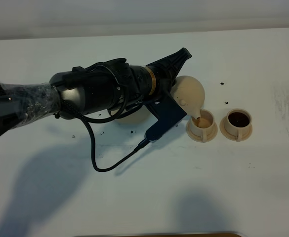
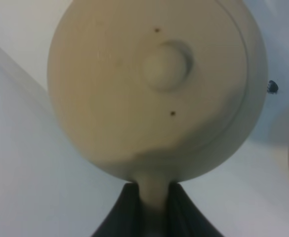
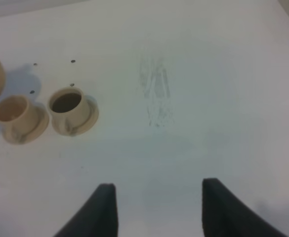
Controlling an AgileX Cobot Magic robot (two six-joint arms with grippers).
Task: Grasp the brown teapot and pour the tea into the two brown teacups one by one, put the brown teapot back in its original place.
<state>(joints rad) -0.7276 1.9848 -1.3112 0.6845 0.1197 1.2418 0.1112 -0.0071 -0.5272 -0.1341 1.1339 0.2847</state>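
My left gripper [image 1: 178,85] is shut on the loop handle of the brown teapot [image 1: 189,93] and holds it tilted above the table. The spout is directly over the left teacup [image 1: 202,124]. In the left wrist view the teapot [image 2: 154,84] fills the frame, its handle pinched between the dark fingers [image 2: 127,215]. The right teacup [image 1: 238,121] holds dark tea. Both cups stand on their small saucers. The wide saucer [image 1: 133,116] lies mostly hidden under my left arm. My right gripper [image 3: 159,207] is open and empty, apart from the cups [image 3: 67,106].
A black cable [image 1: 109,163] loops from the left arm and hangs above the white table [image 1: 208,187]. Small dark specks [image 1: 222,83] lie behind the cups. A faint scuffed patch [image 3: 156,94] marks the table right of the cups.
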